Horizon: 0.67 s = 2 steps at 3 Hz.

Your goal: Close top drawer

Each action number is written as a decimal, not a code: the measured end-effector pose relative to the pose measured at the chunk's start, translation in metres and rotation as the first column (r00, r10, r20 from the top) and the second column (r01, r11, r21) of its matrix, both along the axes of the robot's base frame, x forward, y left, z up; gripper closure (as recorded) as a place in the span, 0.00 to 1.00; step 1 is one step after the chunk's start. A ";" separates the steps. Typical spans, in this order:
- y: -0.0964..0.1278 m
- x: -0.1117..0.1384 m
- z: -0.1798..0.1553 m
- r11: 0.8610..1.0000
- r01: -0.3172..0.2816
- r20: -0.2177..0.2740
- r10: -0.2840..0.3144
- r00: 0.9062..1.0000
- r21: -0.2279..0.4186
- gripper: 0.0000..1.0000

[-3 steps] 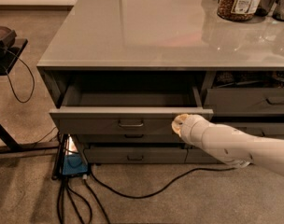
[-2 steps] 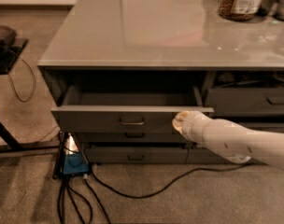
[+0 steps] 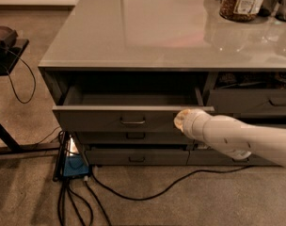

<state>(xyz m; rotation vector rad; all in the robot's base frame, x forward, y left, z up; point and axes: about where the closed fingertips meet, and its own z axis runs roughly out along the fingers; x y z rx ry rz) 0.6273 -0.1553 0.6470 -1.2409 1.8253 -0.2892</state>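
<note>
Plainly, the fingers [image 3: 180, 120] touch the right end of the open top drawer [image 3: 96, 119].

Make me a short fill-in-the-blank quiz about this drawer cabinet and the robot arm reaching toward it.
1. The top drawer is ____, so its inside shows.
2. The gripper is at the drawer's front, on the picture's ____ side of the central pull.
3. Under the top drawer, in the same stack, ____ shallower drawers are visible.

Missing words: open; right; two.
</note>
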 end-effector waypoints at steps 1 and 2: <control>0.000 0.000 0.000 1.000 0.000 0.000 0.000 1.000 0.000 0.81; 0.000 0.000 0.000 1.000 0.000 0.000 0.000 1.000 0.000 0.57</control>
